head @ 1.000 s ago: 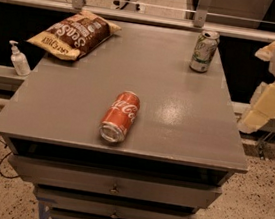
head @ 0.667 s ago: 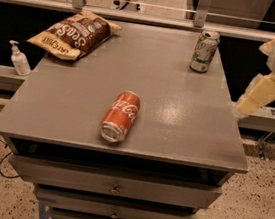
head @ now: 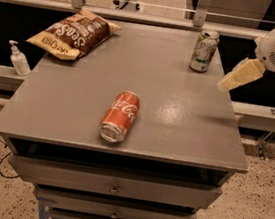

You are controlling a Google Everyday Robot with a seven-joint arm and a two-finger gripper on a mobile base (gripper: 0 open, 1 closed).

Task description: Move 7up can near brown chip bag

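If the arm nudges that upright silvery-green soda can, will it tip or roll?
Standing upright, narrow-based, the silvery-green soda can probably tips if pushed high. Its round body would then likely roll. The gripper hangs just right of it, near the grey table's right edge.

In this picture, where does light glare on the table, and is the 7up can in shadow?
Camera view: a pale glare lies on the table top right of the Coca-Cola can; the 7up can, upright at the far right, is lit, not shadowed; the gripper hovers just right of it; the recess under the top is dark.
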